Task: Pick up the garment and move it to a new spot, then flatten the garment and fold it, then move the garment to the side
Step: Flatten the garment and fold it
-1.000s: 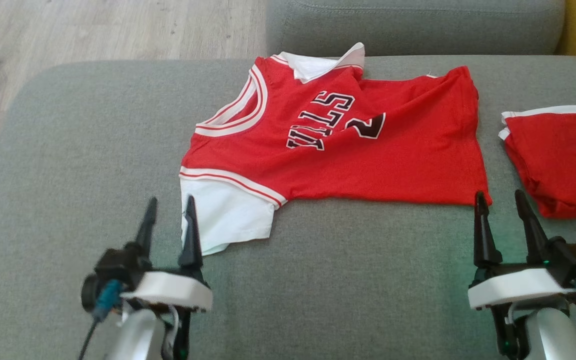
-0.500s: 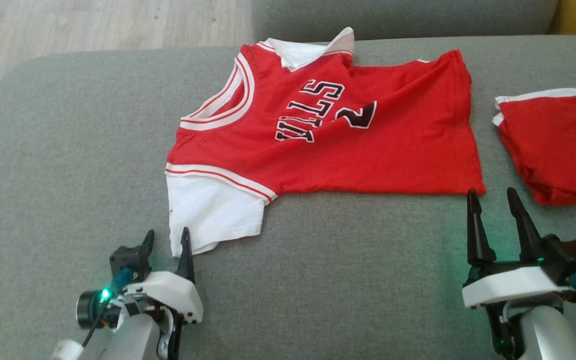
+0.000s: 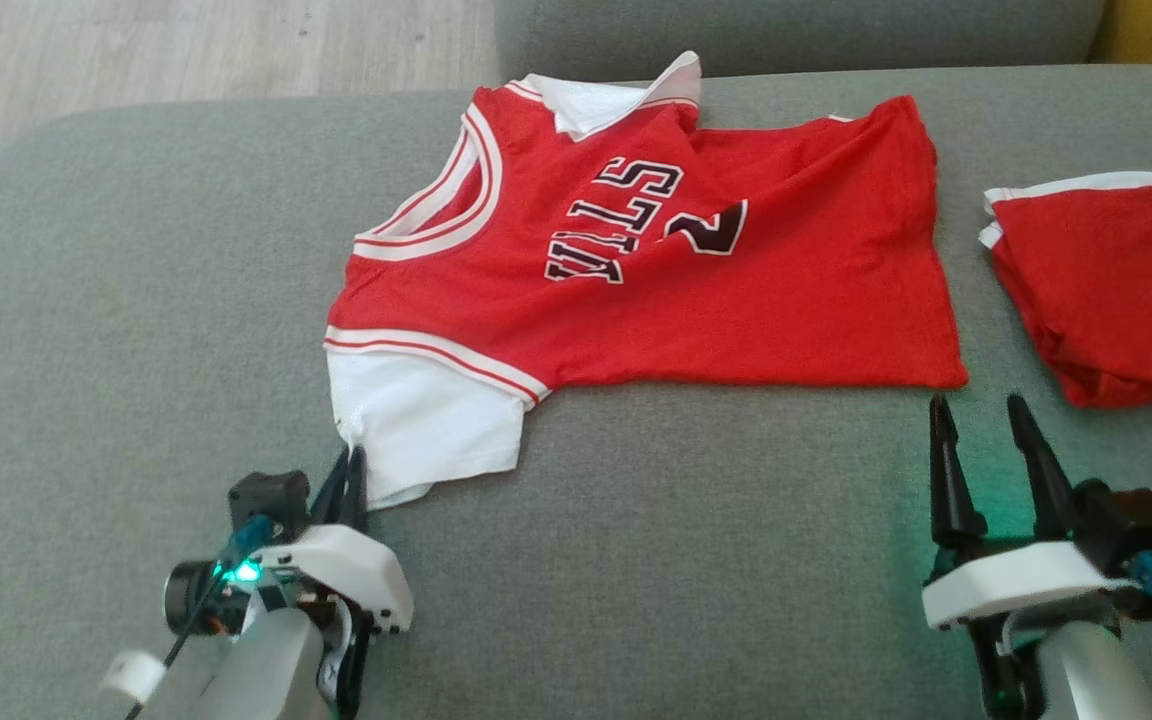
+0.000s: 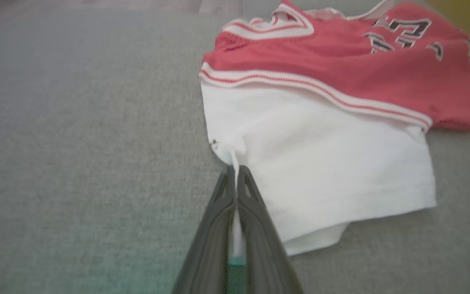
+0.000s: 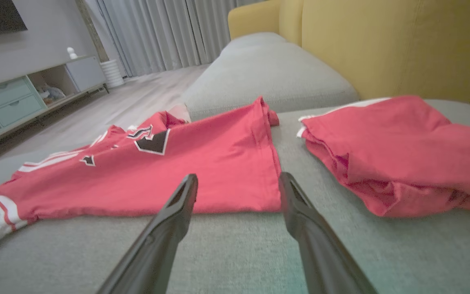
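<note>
Garment [image 3: 656, 270]: spread flat on grey couch [image 3: 136, 300], white sleeve [image 3: 426, 430] at near left.
Left gripper [image 3: 351, 458]: clamped on the sleeve's near edge.
Right gripper [image 3: 976, 403]: held open, just near of the red hem.

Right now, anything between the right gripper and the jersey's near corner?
Nothing visible. The open right gripper sits just short of the jersey hem corner, with bare grey cushion between. The folded red garment lies to its right, apart from the jersey.
</note>
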You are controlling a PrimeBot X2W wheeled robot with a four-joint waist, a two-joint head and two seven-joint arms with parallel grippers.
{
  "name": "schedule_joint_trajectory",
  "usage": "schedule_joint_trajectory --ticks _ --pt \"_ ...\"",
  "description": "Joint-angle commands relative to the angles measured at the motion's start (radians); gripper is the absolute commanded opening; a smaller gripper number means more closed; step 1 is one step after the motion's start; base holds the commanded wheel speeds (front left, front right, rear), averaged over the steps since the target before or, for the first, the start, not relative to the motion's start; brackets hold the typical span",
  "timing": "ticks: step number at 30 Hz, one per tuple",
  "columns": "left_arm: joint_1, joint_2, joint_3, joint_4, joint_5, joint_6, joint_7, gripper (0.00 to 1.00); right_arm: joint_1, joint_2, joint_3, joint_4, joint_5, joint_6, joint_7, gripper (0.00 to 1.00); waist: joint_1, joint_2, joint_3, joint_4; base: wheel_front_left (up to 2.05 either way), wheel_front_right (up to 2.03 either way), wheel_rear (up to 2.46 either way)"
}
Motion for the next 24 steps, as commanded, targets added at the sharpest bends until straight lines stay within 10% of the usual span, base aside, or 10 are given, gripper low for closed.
schedule_joint_trajectory --ticks 1,23,24 --pt "-0.021 0.017 0.027 -0.033 -0.007 -0.004 -0.029 0.0 -0.047 -0.004 0.011 -0.006 -0.01 -0.001 -0.011 1.0 -0.0001 -0.0001 0.0 0.005 0.0 0.0 0.0" --pt "0.037 0.004 0.061 -0.384 0.04 -0.063 -0.141 0.0 -0.381 -0.004 -0.137 0.602 0.011 -0.001 0.054 1.0 -0.0001 -0.0001 0.033 0.059 0.0 0.0 0.0" --pt "0.037 0.003 0.062 -0.385 0.042 -0.064 -0.141 0.0 -0.388 -0.004 -0.134 0.621 0.009 -0.001 0.047 0.75 -0.0001 -0.0001 0.032 0.058 0.0 0.0 0.0"
